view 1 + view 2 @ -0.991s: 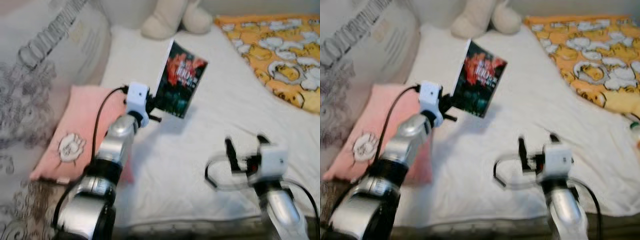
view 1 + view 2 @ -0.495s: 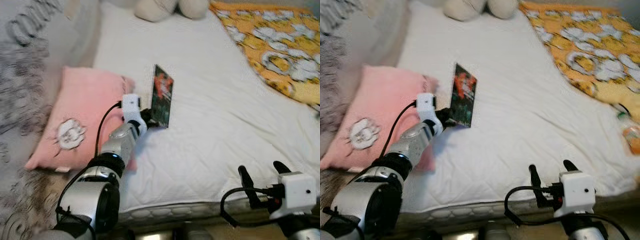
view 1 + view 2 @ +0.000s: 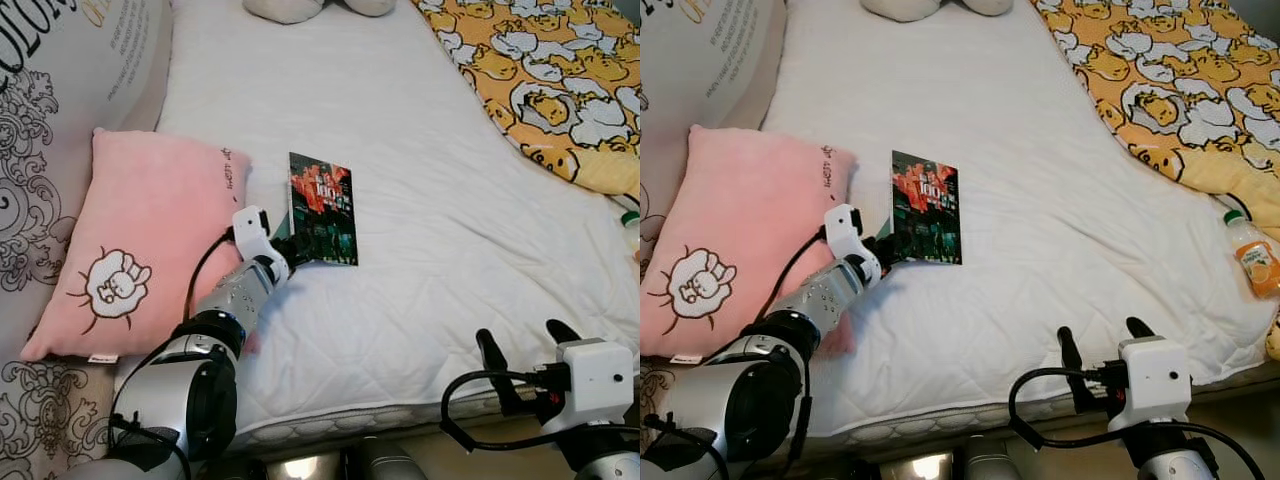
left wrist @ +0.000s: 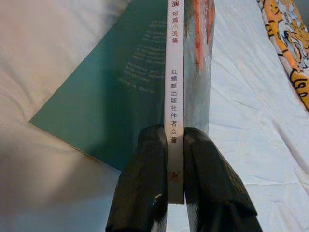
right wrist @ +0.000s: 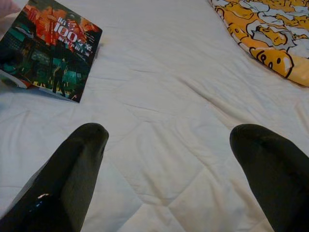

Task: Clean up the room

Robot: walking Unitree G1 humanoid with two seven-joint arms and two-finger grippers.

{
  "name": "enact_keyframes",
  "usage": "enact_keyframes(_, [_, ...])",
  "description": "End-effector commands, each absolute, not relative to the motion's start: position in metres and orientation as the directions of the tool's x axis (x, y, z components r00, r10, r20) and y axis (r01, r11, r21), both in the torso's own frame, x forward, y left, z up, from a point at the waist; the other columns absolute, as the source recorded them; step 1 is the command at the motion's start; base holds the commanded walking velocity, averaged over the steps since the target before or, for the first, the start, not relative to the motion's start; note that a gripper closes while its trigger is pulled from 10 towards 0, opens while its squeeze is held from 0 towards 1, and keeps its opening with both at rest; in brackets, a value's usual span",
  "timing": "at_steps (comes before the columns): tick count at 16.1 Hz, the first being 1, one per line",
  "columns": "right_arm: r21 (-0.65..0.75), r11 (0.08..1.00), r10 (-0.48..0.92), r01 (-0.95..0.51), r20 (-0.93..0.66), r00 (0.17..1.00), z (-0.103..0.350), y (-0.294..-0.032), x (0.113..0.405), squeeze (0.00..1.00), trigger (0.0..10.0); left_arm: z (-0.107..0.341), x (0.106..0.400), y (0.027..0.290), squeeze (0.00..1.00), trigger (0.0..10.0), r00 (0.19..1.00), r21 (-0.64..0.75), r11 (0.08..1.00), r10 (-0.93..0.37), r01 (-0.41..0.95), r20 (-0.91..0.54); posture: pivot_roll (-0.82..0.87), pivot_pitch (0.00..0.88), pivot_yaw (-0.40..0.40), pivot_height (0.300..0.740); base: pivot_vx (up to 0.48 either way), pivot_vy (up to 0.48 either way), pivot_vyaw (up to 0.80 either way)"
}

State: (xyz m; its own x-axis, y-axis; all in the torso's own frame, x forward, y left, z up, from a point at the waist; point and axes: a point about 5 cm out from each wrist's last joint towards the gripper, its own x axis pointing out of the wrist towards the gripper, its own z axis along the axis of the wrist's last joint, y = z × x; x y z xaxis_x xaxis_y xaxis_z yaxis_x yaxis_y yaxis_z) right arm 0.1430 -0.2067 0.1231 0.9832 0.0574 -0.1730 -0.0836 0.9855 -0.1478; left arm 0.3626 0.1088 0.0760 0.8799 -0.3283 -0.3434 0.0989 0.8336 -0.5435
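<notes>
The book is a thin paperback with a dark cover, red and orange at the top turning to green and black lower down, with white numerals across it; its spine is white with a column of printed characters, and the back cover is plain teal. It is held nearly upright over the white bed, toward the bed's left edge and about midway along its length, just beside the pink pillow. The left gripper has its two black fingers pressed against either side of the book's near end at the spine, so it is clamped on the book, its silver arm reaching in from the bed's near left corner. The pink pillow bears a small cartoon drawing and rests along the left edge, with a large grey and white patterned cushion behind it at the far left. A cream stuffed toy sits at the far edge of the bed. An orange blanket printed with yellow and white cartoon figures covers the far right corner and runs down the right edge, where a small bottle of orange drink lies on the sheet. The right gripper hangs over the bed's near edge on the right, fingers spread wide with nothing between them.
</notes>
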Motion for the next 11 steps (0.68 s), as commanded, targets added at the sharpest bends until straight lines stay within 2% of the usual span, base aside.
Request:
enact_keyframes(1, [-0.148,0.985,0.061,-0.088,-0.179,0.982,0.124,-0.207,0.142,0.0,10.0,0.077,0.363,0.104,0.0,10.0,0.875,-0.493,0.861,-0.331,0.127,-0.352,-0.34,0.177,-0.029,0.736,0.0,0.0,0.0])
enact_keyframes(2, [-0.147,0.985,0.06,-0.087,-0.18,0.982,0.124,-0.207,0.142,0.0,10.0,0.086,0.368,0.101,0.0,10.0,0.887,-0.473,0.867,-0.335,0.158,-0.316,-0.34,0.173,-0.028,0.736,0.0,0.0,0.0])
enact_keyframes(4, [-0.142,0.986,0.06,-0.086,-0.184,0.981,0.122,-0.205,0.142,0.0,10.0,0.128,0.38,0.09,0.0,10.0,0.921,-0.31,0.898,-0.366,0.312,-0.135,-0.33,0.167,-0.024,0.736,0.0,0.0,0.0])
enact_keyframes(5, [-0.14,0.986,0.06,-0.087,-0.186,0.981,0.121,-0.204,0.143,0.0,10.0,0.137,0.381,0.088,0.0,10.0,0.921,-0.188,0.914,-0.379,0.358,-0.088,-0.33,0.165,-0.024,0.736,0.0,0.0,0.0])
enact_keyframes(6, [-0.138,0.987,0.061,-0.088,-0.188,0.98,0.119,-0.203,0.143,0.0,10.0,0.143,0.38,0.085,0.0,10.0,0.914,-0.176,0.907,-0.399,0.383,-0.071,-0.32,0.162,-0.022,0.736,0.0,0.0,0.0])
enact_keyframes(8, [-0.132,0.987,0.068,-0.094,-0.192,0.979,0.117,-0.202,0.145,0.0,10.0,0.151,0.377,0.082,0.0,10.0,0.891,-0.282,0.864,-0.45,0.417,-0.06,-0.31,0.157,-0.022,0.736,0.0,0.0,0.0])
enact_keyframes(10, [-0.132,0.987,0.071,-0.097,-0.194,0.979,0.115,-0.202,0.147,0.0,10.0,0.153,0.378,0.091,0.0,10.0,0.899,-0.469,0.814,-0.43,0.342,-0.089,-0.31,0.151,-0.022,0.736,0.0,0.0,0.0])
enact_keyframes(11, [-0.132,0.986,0.071,-0.098,-0.194,0.978,0.115,-0.202,0.147,0.0,10.0,0.153,0.378,0.093,0.0,10.0,0.901,-0.491,0.807,-0.424,0.329,-0.094,-0.31,0.151,-0.023,0.736,0.0,0.0,0.0])
